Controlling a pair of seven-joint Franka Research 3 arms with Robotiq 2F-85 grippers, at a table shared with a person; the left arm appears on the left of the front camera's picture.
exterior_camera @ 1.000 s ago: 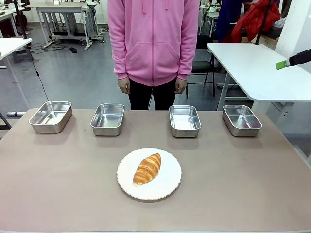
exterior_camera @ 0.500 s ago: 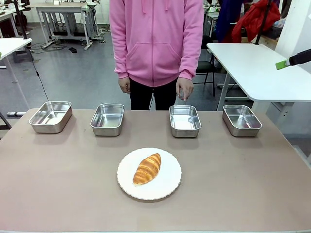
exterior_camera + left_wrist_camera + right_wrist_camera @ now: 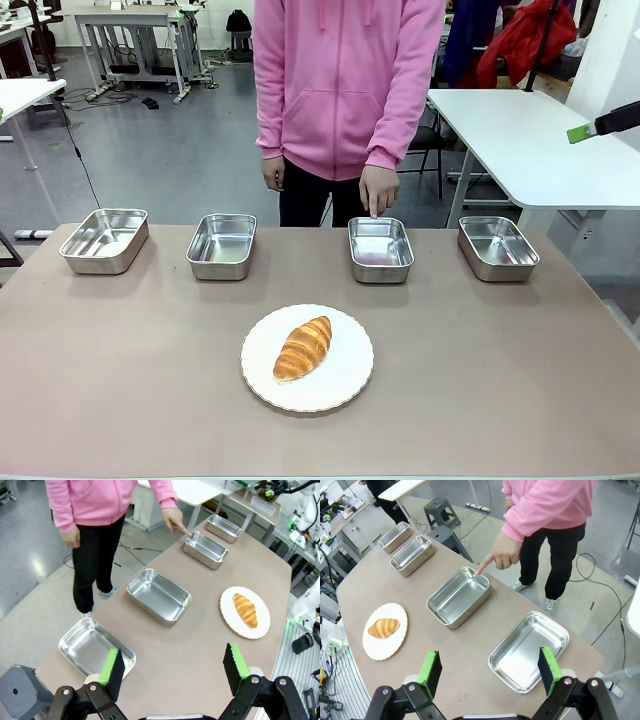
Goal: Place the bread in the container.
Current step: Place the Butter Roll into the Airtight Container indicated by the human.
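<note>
Fingers (image 3: 112,667) wide apart on the left gripper (image 3: 173,667), holding nothing; likewise wide on the right gripper (image 3: 488,671), green pads (image 3: 547,669) well apart above the table (image 3: 480,630). Bread (image 3: 303,347) lying on the white plate (image 3: 345,385) mid-table, long axis toward 1 o'clock. Container (image 3: 381,276) at 1 o'clock from the plate, third in the row of four steel trays (image 3: 220,272), well apart from the bread. Changed against a second ago: person (image 3: 345,80) shifted toward 3 o'clock, hand (image 3: 378,190) no longer hanging at the hip but lowered to the container's 12 o'clock rim, forefinger pointing down at it. Unchanged: bread, plate, all four trays, and the right gripper's pad at 2 o'clock in the front view. Cut off there by the picture edge: most of that gripper, one pad and a stub of black showing. Hard to tell whether the fingertip touches the rim or stops just above. Nearest tray in the left wrist view partly behind a finger.
</note>
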